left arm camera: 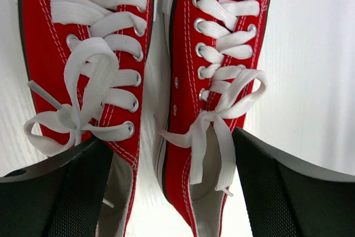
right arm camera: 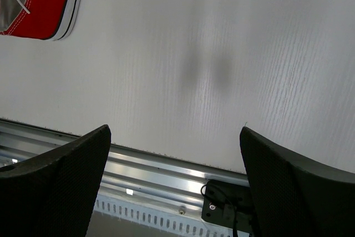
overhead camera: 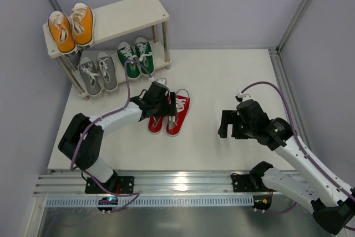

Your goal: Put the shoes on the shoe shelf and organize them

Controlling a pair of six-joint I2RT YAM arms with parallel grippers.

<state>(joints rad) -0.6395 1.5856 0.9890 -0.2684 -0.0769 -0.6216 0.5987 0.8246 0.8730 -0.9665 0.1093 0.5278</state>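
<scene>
The red shoes (overhead camera: pixel 169 116) lie side by side on the white table, toes pointing to the far edge. My left gripper (overhead camera: pixel 161 104) hangs low over their middles, open. In the left wrist view one finger (left arm camera: pixel 61 192) covers the left red shoe's (left arm camera: pixel 83 37) opening. The other finger (left arm camera: pixel 294 192) sits just outside the right red shoe (left arm camera: pixel 222 26). The shoe shelf (overhead camera: pixel 133 12) stands at the back left. An orange pair (overhead camera: pixel 72 26) is on its top tier; a grey pair (overhead camera: pixel 98 73) and a green pair (overhead camera: pixel 136 56) are on its lower tier. My right gripper (overhead camera: pixel 228 125) is open over bare table to the right.
An aluminium rail (overhead camera: pixel 166 184) runs along the table's near edge and shows between the right fingers (right arm camera: pixel 161 173). The heel of a red shoe (right arm camera: pixel 44 9) is at the top left of the right wrist view. Grey enclosure walls surround the table.
</scene>
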